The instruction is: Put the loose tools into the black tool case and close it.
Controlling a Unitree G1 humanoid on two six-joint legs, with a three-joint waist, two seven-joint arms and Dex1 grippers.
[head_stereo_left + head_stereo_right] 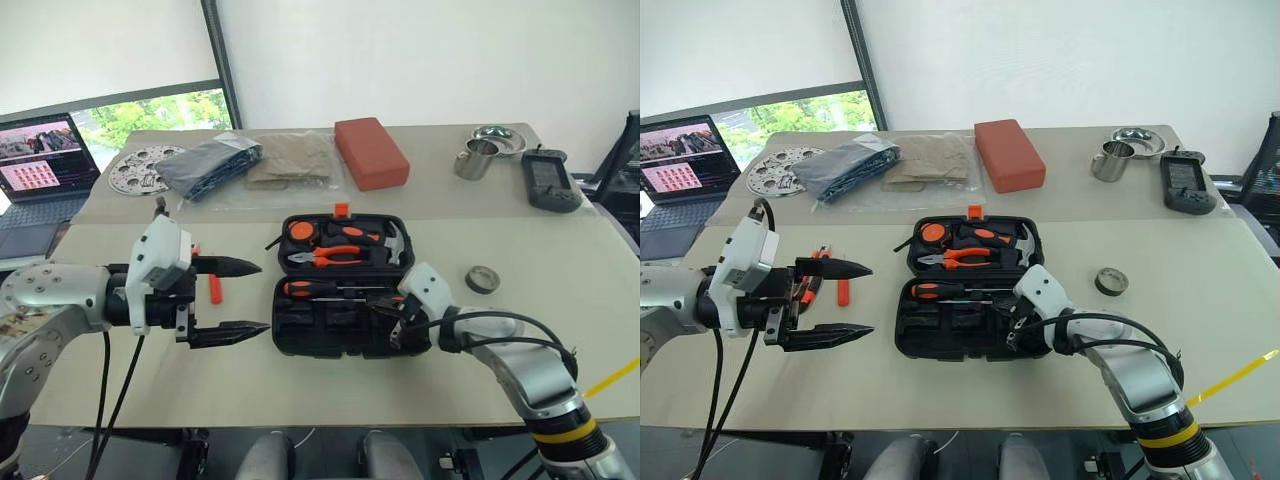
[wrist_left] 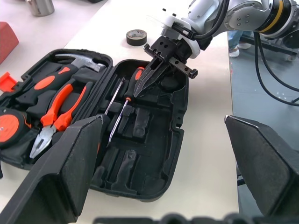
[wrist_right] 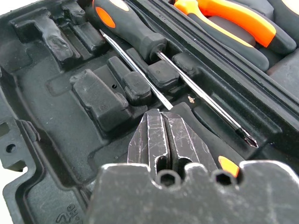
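Note:
The black tool case (image 1: 300, 335) lies open at the table's middle. Its far half holds a tape measure, the pliers (image 1: 325, 256) and the hammer. Two screwdrivers (image 3: 131, 32) lie side by side in the near half, steel shafts (image 2: 114, 100) along the recesses. My right gripper (image 3: 163, 119) is shut and empty, its tips low over the near half beside the shafts. My left gripper (image 1: 265, 297) hovers open left of the case. Behind it on the table lies a slim orange stick tool (image 1: 843, 292). Another orange-and-black tool (image 1: 812, 278) peeks out, mostly hidden.
At the back lie a red block (image 1: 370, 152), a bagged blue-grey cloth bundle (image 1: 210, 165), a beige cloth (image 1: 290, 160) and a perforated disc (image 1: 140, 168). Back right stand a metal cup (image 1: 477, 160) and a black device (image 1: 550, 180). A tape roll (image 1: 483, 279) sits right of the case. A laptop (image 1: 40, 165) is far left.

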